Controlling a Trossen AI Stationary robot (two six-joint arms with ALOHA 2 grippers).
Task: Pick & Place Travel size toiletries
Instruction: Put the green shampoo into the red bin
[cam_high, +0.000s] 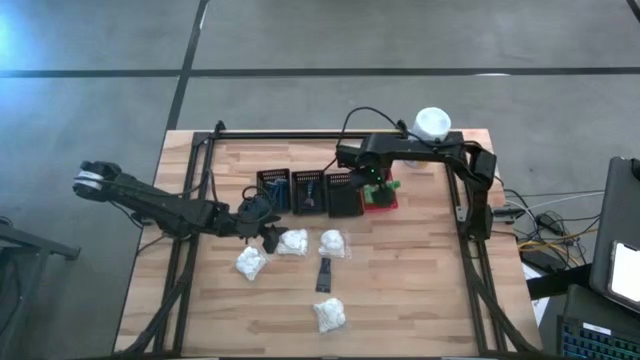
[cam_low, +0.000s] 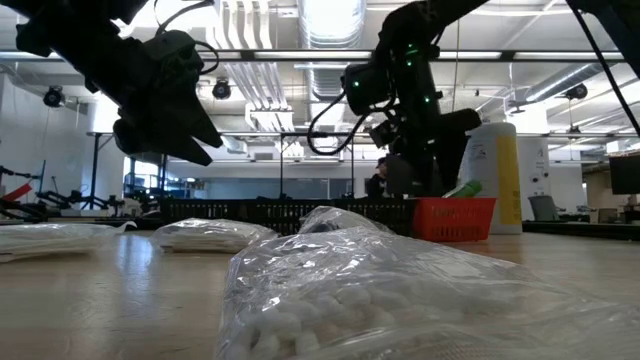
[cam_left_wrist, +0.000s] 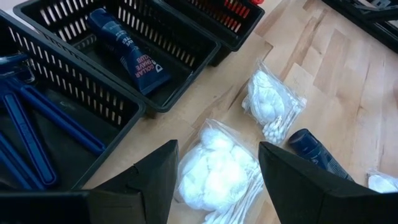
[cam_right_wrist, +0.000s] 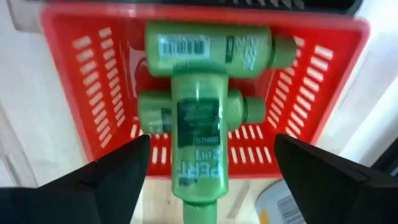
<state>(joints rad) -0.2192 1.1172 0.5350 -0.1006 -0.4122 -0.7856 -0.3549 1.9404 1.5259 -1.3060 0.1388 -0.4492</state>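
The right gripper (cam_right_wrist: 208, 163) stood with jaws wide apart directly above the red basket (cam_right_wrist: 81, 81), a green bottle (cam_right_wrist: 198, 143) between its fingers but seemingly released onto two others lying inside. The left gripper (cam_left_wrist: 214, 171), jaws also spread and empty, hovered over a white bundle (cam_left_wrist: 214, 168) on the table just in front of the black baskets (cam_left_wrist: 180, 59). A dark tube (cam_left_wrist: 127, 50) already lay in one of them. By my reckoning, four bundles and one tube (cam_high: 325, 275) remained unsorted.

"PERT" on green bottle (cam_right_wrist: 198, 143)
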